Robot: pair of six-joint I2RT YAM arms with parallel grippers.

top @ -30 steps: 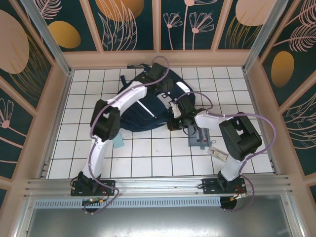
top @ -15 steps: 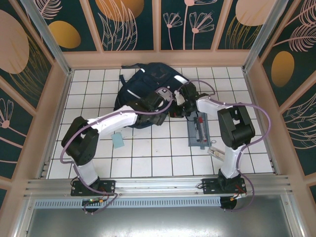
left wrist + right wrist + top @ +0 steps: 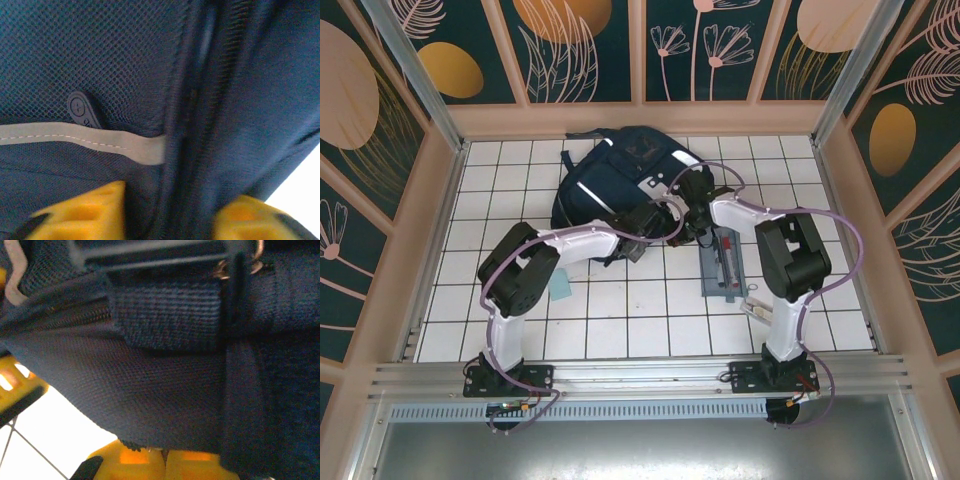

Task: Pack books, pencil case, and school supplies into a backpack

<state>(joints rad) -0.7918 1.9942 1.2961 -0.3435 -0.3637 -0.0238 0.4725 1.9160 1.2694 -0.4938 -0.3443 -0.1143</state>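
Navy-blue, with white reflective stripes, the backpack (image 3: 620,180) lay where it had been half a second before, at the far middle of the white tiled surface (image 3: 620,330). The left arm had drawn its elbow inward, and the left end effector (image 3: 642,228) had dropped to the pack's near edge. It had narrowed onto a ridge of fabric beside the zip, with yellow fingers (image 3: 85,210) on either side. The right end effector (image 3: 688,212) was closed, its tips together at the pack's right hem. We could not see inside the pack. The grey-blue pencil case (image 3: 724,268) lay just right of it, with red and black pens (image 3: 723,256) showing. A light-blue rectangle (image 3: 560,287) lay beside the left forearm, and a whitish-beige oblong (image 3: 758,311) lay near the case.
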